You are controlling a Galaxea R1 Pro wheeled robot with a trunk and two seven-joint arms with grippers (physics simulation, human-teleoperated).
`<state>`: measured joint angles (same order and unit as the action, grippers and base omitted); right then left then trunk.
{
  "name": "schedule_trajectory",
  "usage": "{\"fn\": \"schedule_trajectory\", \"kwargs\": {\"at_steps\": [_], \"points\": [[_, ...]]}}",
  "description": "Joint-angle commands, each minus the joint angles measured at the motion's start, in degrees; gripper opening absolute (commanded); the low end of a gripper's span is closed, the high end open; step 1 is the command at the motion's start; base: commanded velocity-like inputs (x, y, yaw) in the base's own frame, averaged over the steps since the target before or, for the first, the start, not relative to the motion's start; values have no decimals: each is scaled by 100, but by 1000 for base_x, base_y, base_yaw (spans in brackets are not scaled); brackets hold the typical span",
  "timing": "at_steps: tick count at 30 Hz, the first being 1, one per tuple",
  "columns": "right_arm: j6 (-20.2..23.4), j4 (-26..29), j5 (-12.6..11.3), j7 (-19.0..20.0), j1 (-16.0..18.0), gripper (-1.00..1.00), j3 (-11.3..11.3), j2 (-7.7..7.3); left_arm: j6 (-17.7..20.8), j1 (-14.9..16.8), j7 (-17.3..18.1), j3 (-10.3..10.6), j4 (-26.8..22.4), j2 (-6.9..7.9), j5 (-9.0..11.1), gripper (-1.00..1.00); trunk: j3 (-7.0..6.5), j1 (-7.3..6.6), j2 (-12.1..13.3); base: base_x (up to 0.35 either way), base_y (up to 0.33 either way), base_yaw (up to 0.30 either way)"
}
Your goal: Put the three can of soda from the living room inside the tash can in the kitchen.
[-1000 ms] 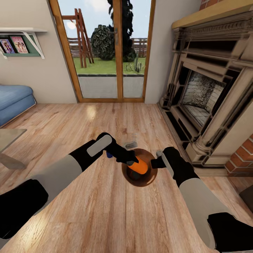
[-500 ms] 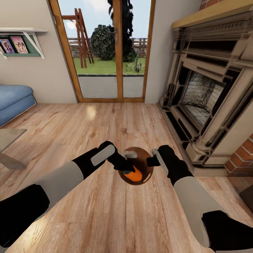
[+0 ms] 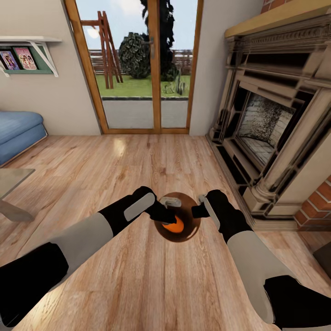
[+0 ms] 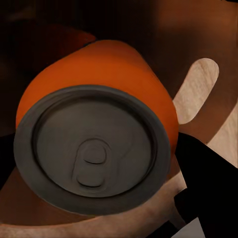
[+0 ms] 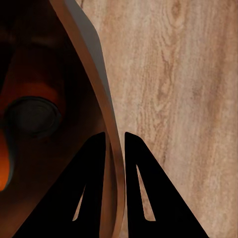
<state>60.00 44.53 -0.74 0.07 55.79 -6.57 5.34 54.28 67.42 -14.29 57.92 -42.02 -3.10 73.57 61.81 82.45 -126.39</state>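
In the head view the tash can (image 3: pixel 189 229) sits low between my arms in the living room, its brown inner wall showing. My left gripper (image 3: pixel 169 219) reaches into it, shut on an orange can of soda (image 3: pixel 174 226). The left wrist view has that can (image 4: pixel 99 69) close up, dark grey top towards the camera, with the bin's brown wall behind it. My right gripper (image 3: pixel 198 212) is shut on the bin's rim. In the right wrist view the bin wall (image 5: pixel 91 74) runs between the two fingers of the right gripper (image 5: pixel 115 144), and the can (image 5: pixel 32 116) lies dimly inside.
A brick-and-stone fireplace (image 3: pixel 271 124) stands close on the right. Wood-framed glass doors (image 3: pixel 138 69) are straight ahead. A blue sofa (image 3: pixel 18 128) and the corner of a grey low table (image 3: pixel 11 181) sit at the left, with plank floor (image 3: pixel 138 161) between.
My left gripper has carried the orange can from above the rim down into the bin. The right gripper and the bin have shifted slightly left and up in view.
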Motion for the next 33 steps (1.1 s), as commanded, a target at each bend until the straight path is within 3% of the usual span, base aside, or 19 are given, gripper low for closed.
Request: {"fn": "schedule_trajectory", "kwargs": {"at_steps": [1, 21, 22, 33], "points": [[0, 3, -119, 28, 2, -100, 1, 2, -36, 0, 0, 0, 0, -3, -9, -100, -1, 0, 0, 0, 0, 0], [0, 3, -119, 28, 2, -100, -2, 10, -535, -1, 29, 9, 475, -123, -225, -100, -1, 0, 0, 0, 0, 0], [0, 3, -119, 28, 2, -100, -2, 10, -544, -1, 37, 9, 488, -128, -274, 100, -1, 0, 0, 0, 0, 0], [0, 3, -119, 28, 2, -100, -2, 11, -559, -88, 69, 9, 415, -110, -375, 100, -1, 0, 0, 0, 0, 0]]}}
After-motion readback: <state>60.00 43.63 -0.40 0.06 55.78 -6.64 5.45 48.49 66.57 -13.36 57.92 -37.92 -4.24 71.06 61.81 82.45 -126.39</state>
